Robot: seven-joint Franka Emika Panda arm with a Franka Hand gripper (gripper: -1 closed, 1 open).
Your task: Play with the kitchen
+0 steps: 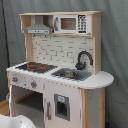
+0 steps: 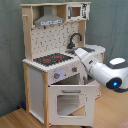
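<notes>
We count one kitchen with one faucet; our arm crosses its front edge, grip state untellable.
</notes>
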